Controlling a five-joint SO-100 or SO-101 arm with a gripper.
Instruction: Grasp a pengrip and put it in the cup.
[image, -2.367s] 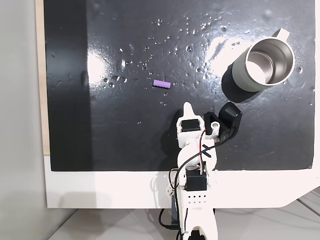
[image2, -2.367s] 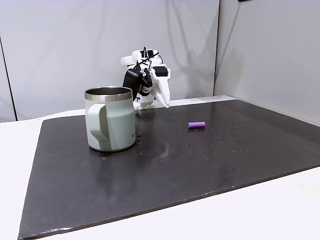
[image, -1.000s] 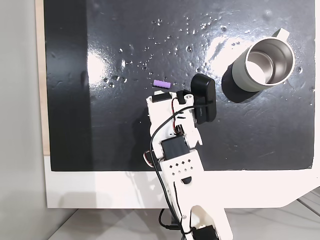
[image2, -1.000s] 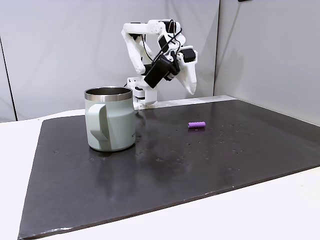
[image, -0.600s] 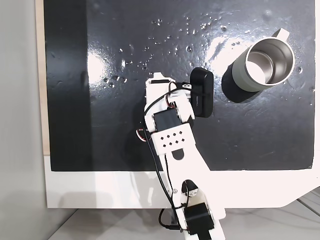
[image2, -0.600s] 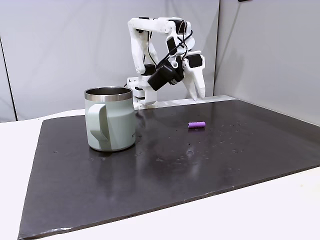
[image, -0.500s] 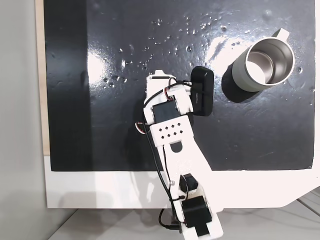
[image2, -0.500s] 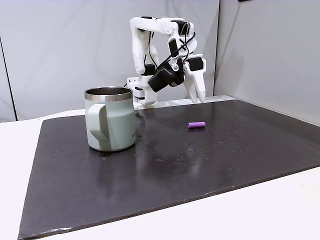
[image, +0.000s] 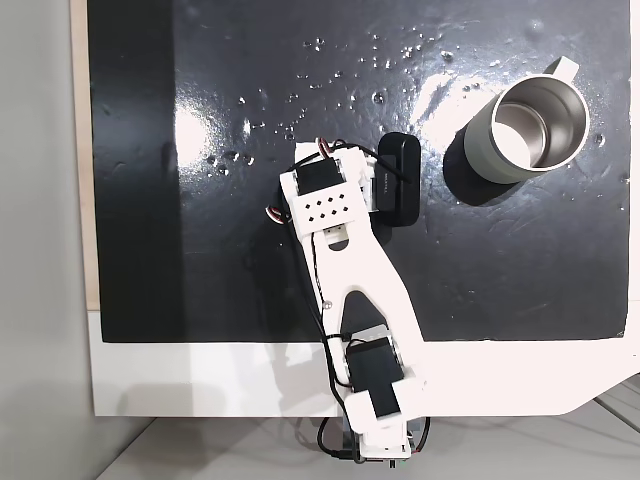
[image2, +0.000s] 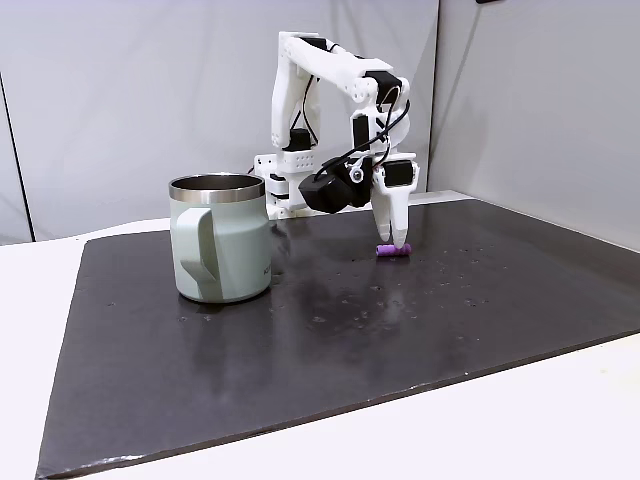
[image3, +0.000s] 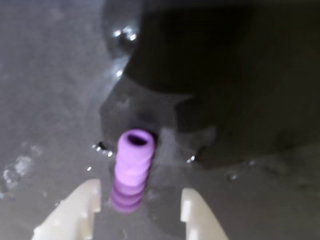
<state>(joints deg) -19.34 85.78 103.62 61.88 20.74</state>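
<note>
Wrist view alone shows the spread gripper (image3: 137, 207) straddling the pengrip (image3: 131, 170), not gripping

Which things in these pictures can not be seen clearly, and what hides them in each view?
- The pengrip: in the fixed view from above, the arm covers it. In the side fixed view the end effector hides part of it.
- The fingers: the bottom edge of the wrist view cuts off their bases, and the view is blurred.
- The bottom of the cup: its wall hides it in the side fixed view.
</note>
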